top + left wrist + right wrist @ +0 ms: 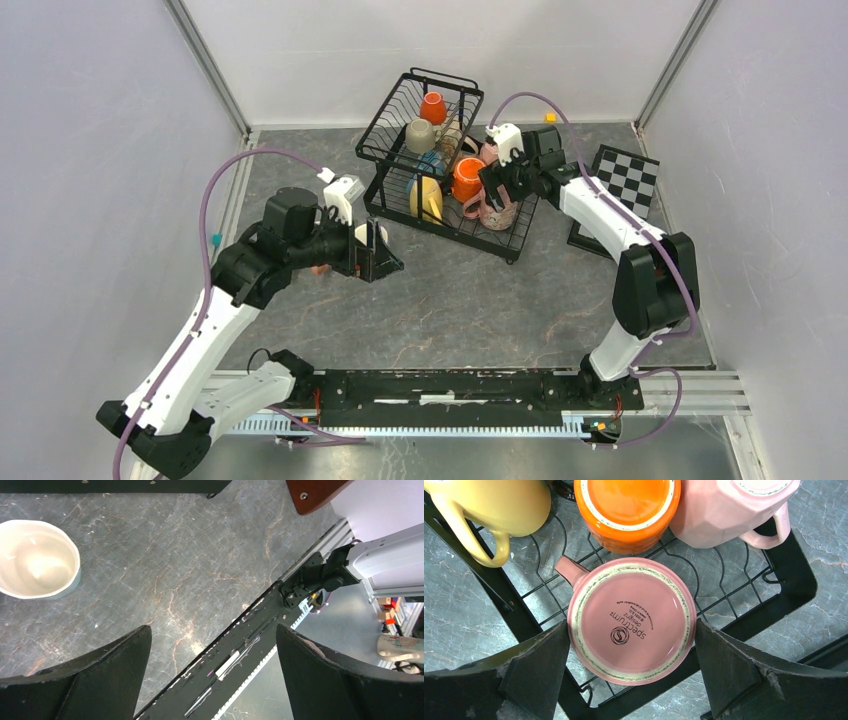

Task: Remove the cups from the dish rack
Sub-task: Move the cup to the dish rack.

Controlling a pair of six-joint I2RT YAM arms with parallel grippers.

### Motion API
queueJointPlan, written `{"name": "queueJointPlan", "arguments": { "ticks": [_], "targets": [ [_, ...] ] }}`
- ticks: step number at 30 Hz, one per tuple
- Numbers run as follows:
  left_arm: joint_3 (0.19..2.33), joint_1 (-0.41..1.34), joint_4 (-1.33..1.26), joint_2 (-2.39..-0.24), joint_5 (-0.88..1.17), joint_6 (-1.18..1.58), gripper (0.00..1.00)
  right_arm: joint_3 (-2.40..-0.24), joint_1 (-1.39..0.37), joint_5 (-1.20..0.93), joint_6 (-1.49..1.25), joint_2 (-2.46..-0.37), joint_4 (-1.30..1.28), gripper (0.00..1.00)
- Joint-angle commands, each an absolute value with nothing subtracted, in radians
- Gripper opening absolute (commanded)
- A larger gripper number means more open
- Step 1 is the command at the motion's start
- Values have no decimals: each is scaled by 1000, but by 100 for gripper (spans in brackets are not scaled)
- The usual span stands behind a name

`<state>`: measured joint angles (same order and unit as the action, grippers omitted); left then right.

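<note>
The dish rack point(440, 165) stands at the far middle of the table point(450, 300), its right corner near a checkered board point(625, 180), with bare tabletop spreading in front of it toward the arm bases. The right gripper point(500, 185) hangs over the rack's lower right end. Its wrist view shows what the top view hides: the fingers are spread wide on either side of an upturned pink cup point(631, 620), clamped against its sides. An orange cup point(626, 510), a yellow cup point(489, 505) and a pale pink cup point(729, 510) crowd just behind, and the rack's black edge point(794, 585) runs close on the right. The left gripper point(385, 255) is released and holds nothing, high over open table left of the rack. Its wrist view shows a cream cup point(37, 560) upright on the table, apart from its fingers.
</note>
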<state>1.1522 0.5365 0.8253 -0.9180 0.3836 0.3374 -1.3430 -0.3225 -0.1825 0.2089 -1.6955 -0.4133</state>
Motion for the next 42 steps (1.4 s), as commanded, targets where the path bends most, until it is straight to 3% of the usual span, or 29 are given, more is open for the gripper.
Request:
{"name": "queueJointPlan", "arguments": {
  "ticks": [1, 7, 13, 30, 35, 42],
  "targets": [
    [1123, 547, 725, -911, 441, 409, 100, -1304, -324, -177, 216, -1686, -445, 91],
    [1071, 627, 636, -917, 398, 452, 100, -1300, -311, -203, 305, -1633, -450, 91],
    [1059, 700, 598, -953, 353, 468, 100, -1318, -269, -279, 359, -1622, -459, 98],
    [1047, 726, 592, -953, 330, 465, 100, -1521, -221, -305, 330, -1713, -547, 98],
    [1042, 726, 592, -952, 320, 460, 100, -1532, -234, -242, 221, -1672, -562, 98],
    [1045, 726, 596, -936, 308, 453, 100, -1251, -269, -120, -134, -1434, -452, 98]
  ]
}}
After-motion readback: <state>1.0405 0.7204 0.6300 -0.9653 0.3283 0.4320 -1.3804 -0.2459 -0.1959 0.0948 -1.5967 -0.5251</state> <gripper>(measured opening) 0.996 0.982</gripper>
